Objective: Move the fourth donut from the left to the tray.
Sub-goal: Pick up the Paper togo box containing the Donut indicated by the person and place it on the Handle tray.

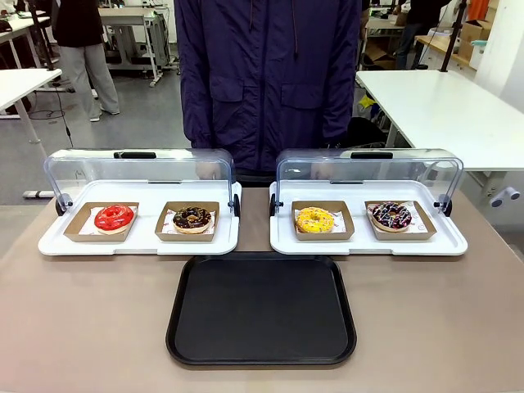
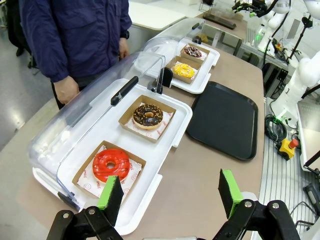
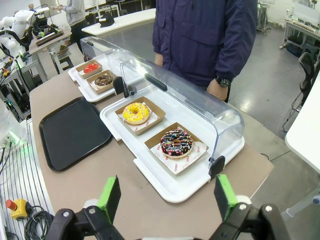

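- right gripper (image 3: 167, 196) spread wide, holding nothing. The fourth donut (image 3: 176, 142) is straight ahead of its fingertips, in a cardboard holder (image 3: 201, 145) on the white display tray (image 3: 150, 182).
- suggest coming down from above and pinching the holder's walls, not the glaze. Stay short of the raised lid (image 3: 200, 100) behind it.
- the tray (image 3: 70, 130) is off to this gripper's left.
- can't tell holder wall height, or whether the donut is loose in it.
- left gripper (image 2: 170, 192) also spread.

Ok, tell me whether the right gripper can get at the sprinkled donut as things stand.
Probably yes. The lid is swung back, the donut lies uncovered, and the open right gripper faces it with nothing between.
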Robot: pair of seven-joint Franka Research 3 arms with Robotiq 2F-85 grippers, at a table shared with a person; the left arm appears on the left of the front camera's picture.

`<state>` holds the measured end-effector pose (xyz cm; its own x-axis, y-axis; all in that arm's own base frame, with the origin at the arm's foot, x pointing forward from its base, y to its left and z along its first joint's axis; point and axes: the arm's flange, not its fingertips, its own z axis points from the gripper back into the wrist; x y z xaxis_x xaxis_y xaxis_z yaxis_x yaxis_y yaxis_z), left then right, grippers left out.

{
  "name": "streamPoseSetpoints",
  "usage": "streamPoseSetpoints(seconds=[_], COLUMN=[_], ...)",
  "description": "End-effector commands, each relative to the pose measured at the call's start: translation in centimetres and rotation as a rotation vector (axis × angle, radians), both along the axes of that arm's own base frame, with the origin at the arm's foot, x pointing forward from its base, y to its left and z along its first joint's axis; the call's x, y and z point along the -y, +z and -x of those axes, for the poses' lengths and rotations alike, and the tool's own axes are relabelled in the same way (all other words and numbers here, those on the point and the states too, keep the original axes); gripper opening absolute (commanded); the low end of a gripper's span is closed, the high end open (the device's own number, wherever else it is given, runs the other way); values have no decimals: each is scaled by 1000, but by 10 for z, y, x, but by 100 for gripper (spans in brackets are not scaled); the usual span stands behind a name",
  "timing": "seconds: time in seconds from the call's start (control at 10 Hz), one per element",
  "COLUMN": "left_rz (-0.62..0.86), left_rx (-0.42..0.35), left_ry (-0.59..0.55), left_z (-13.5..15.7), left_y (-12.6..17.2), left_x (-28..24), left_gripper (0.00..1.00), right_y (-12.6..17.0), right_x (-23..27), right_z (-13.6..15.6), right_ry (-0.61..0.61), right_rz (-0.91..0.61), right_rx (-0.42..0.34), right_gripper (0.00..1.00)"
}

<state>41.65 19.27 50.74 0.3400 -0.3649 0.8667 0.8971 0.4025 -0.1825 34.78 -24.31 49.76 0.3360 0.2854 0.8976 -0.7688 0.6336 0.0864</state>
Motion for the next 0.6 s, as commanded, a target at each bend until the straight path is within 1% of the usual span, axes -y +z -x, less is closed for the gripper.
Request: streamPoseSetpoints(seconds=[0.0,0.5], left_rz=[2,2], left_rx=[-1,-1], left_ry=[-6,-6], left_z=[0,0], left_y=[3,3], left_x=[0,0], left_gripper=[100,100], right_y=[1,1], right_x=[2,2], right_z=[-4,-4], right_ry=[6,6], right_rz=[-8,-8], right_rx=[39,39], right_gripper=[100,100])
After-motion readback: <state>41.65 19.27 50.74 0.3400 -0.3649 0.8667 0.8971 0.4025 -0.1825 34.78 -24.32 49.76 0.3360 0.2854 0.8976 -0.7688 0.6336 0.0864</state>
